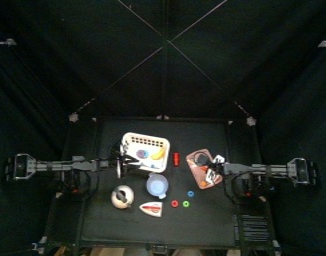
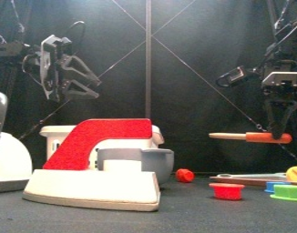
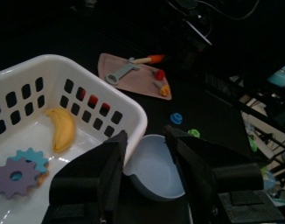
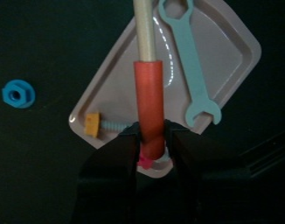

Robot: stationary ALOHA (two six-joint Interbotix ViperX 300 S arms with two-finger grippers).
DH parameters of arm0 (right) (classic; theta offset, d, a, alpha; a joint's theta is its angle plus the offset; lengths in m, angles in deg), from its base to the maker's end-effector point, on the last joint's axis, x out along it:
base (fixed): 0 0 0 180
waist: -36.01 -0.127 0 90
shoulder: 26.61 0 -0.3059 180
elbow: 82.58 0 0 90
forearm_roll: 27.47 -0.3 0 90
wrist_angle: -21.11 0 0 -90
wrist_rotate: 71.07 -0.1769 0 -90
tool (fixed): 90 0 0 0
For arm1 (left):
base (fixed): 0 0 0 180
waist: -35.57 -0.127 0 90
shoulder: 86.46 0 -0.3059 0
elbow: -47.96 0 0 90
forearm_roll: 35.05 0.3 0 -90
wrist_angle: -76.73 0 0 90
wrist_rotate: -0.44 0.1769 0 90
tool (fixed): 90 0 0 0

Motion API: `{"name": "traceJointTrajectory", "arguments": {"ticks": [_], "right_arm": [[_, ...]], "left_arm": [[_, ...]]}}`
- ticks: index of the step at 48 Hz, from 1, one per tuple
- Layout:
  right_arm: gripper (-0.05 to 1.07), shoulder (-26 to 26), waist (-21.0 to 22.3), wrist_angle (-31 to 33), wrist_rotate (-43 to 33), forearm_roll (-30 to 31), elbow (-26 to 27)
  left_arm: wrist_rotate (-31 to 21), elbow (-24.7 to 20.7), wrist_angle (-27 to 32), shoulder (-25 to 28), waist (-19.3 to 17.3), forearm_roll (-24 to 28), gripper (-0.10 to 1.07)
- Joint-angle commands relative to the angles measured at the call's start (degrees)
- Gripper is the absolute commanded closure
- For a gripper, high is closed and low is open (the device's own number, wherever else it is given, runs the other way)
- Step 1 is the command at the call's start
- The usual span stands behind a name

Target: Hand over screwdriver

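Right tool (image 4: 149,156): clenched on one screwdriver (image 4: 149,92), red handle, lifted over one pink tray (image 4: 232,66) bearing one blue wrench (image 4: 193,61). Left tool (image 3: 145,166): released, above one white basket (image 3: 80,87).

One camera hangs high up and looks straight down, so the tabletop (image 1: 86,170) looks small in the middle. One sits low at the front edge and looks across, so things look big and near. One rides on each arm's wrist and looks down from close. The left one and the top one both see the white basket (image 3: 63,87) (image 1: 146,148). The right one and the top one both see the pink tray (image 4: 226,52) (image 1: 203,167).
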Motion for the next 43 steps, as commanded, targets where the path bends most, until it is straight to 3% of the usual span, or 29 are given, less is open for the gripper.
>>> {"name": "traceJointTrajectory", "arguments": {"ticks": [1, 15, 30, 43], "right_arm": [[0.46, -0.6, -0.2, -2.8, 0.1, 0.0, 1.7], [0.46, -0.4, -1.1, -16.5, -0.2, -0.3, 4.2], [0.46, 0.9, -0.2, -42.4, -0.3, -0.7, 5.1], [0.46, 7.8, 0.8, -60.4, -0.2, -1.2, 5.4]], "left_arm": [[0.1, -0.7, -0.6, -0.2, 0.1, 0.0, 0.18], [-0.1, -0.9, -2.5, -0.1, 0.4, -0.8, 0.18], [0.9, -0.7, -16.7, 2.1, 0.4, -0.4, 0.18], [5.4, -3.3, -28.3, 9.0, 0.4, -0.2, 0.18]]}}
